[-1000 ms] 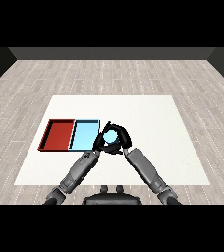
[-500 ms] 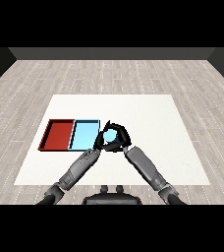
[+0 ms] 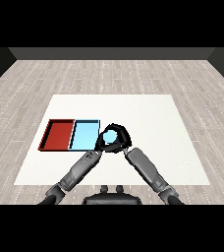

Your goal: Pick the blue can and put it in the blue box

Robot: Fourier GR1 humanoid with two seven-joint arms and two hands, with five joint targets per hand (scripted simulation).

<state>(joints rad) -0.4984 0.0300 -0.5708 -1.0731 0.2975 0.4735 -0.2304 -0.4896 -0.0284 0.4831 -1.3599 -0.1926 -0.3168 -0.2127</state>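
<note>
The blue can (image 3: pixel 111 136) shows as a light blue disc from above, just right of the light blue tray (image 3: pixel 84 135). My right hand (image 3: pixel 122 141) is curled round the can, black fingers ringing its top. My left hand (image 3: pixel 99 143) is pressed close against the can's left side, at the blue tray's right edge; it merges with the right hand's dark shape. Whether the can touches the table is hidden by the hands.
The red tray (image 3: pixel 59 134) lies directly left of the blue tray, sharing a wall with it. Both sit on the left half of the white table (image 3: pixel 153 118). Grey wooden floor surrounds the table.
The right hand and the can have shifted very slightly left and toward me over the last second. The left hand stays beside them.
</note>
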